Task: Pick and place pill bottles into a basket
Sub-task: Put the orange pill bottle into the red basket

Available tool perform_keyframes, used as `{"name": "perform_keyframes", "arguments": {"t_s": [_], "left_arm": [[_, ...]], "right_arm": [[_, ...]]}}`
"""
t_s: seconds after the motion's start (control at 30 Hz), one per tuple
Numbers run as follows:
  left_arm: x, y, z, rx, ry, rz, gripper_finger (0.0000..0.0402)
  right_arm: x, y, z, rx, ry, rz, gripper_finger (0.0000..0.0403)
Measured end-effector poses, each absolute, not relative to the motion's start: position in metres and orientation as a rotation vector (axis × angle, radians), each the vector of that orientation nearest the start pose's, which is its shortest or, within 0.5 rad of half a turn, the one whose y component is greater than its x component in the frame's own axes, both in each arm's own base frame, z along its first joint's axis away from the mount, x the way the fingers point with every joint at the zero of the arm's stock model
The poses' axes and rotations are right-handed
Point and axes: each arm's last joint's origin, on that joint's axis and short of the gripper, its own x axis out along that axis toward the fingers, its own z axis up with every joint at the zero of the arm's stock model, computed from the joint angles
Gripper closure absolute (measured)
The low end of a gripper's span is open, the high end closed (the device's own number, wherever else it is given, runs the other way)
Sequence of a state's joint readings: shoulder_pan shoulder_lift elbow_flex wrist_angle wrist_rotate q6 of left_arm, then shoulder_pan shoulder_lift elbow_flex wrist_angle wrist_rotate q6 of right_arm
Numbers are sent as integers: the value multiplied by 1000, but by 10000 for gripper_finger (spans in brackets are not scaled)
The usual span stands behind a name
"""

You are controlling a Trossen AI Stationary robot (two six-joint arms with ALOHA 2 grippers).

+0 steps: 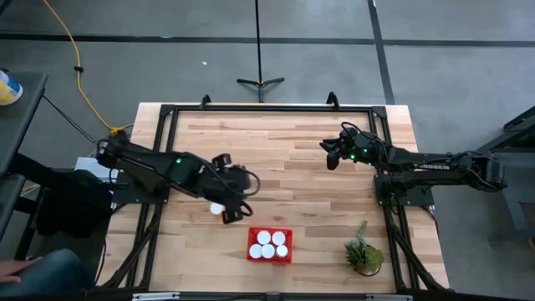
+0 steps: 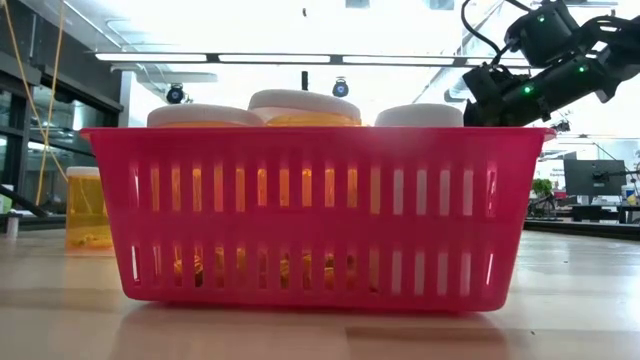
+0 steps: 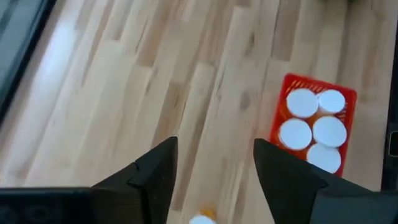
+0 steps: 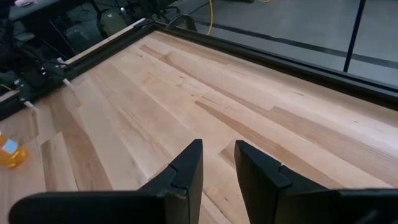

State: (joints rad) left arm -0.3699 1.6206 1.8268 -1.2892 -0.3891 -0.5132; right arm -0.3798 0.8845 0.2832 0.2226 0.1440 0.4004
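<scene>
Directly beneath the left claw [image 1: 227, 211] stands a pill bottle [image 1: 216, 208].

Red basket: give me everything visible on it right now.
The small square red plastic mesh basket sits flat and upright on the wooden table near its front edge, left of the green potted plant. Its low walls are cut with vertical slots, under a solid rim. Five white-capped amber pill bottles stand inside, their caps rising just above the rim. Neither gripper touches it; the left gripper hovers nearby over a sixth bottle outside it.
</scene>
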Motion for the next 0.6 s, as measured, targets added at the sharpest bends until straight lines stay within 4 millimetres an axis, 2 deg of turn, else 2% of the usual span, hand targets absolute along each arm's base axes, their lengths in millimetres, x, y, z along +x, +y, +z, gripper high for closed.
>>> {"name": "perform_keyframes", "arguments": {"t_s": [0.27, 0.37, 0.5, 0.6], "left_arm": [[245, -87, 346, -236, 870, 186, 152], [226, -80, 334, -234, 834, 160, 141], [207, -72, 312, -181, 877, 159, 110], [204, -70, 297, -174, 933, 127, 73]], "right_arm": [[164, -70, 183, 431, 272, -590, 318], [164, -70, 183, 431, 272, -590, 318], [164, -70, 183, 430, 271, -601, 318], [164, -70, 183, 429, 270, -605, 318]]}}
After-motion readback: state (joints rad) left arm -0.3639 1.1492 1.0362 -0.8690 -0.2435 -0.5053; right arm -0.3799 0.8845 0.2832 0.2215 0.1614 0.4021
